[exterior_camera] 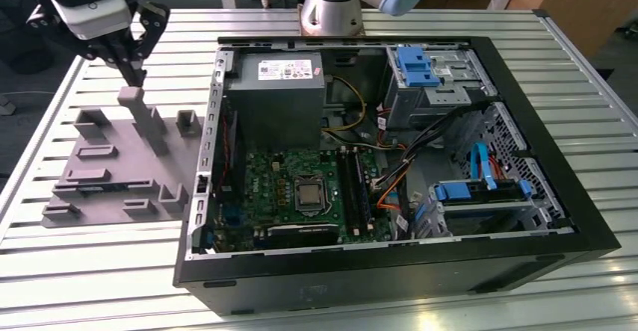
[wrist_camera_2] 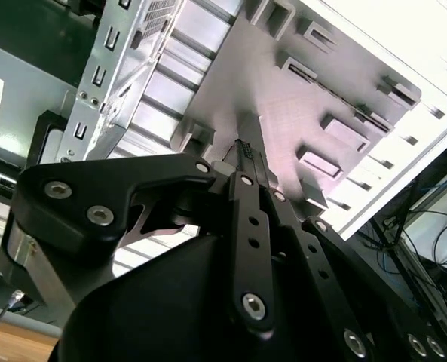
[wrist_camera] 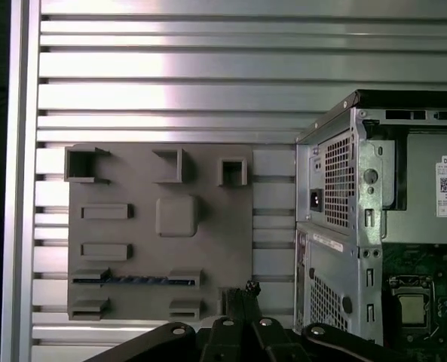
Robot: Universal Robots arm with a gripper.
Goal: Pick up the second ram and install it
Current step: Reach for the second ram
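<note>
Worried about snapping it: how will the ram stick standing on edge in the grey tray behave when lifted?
The ram stick looks thin, so probably light, fairly stiff, yet fragile. Propped on edge by holder blocks, it may tip if nudged sideways.

Matt grey plastic holder [exterior_camera: 130, 170], shiny ribbed metal table [exterior_camera: 100, 271], matt black gripper [exterior_camera: 134, 81]

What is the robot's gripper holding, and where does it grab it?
Nothing. The gripper hangs empty and shut over the grey holder tray. The memory stick lies in its slot on that tray, untouched.
</note>
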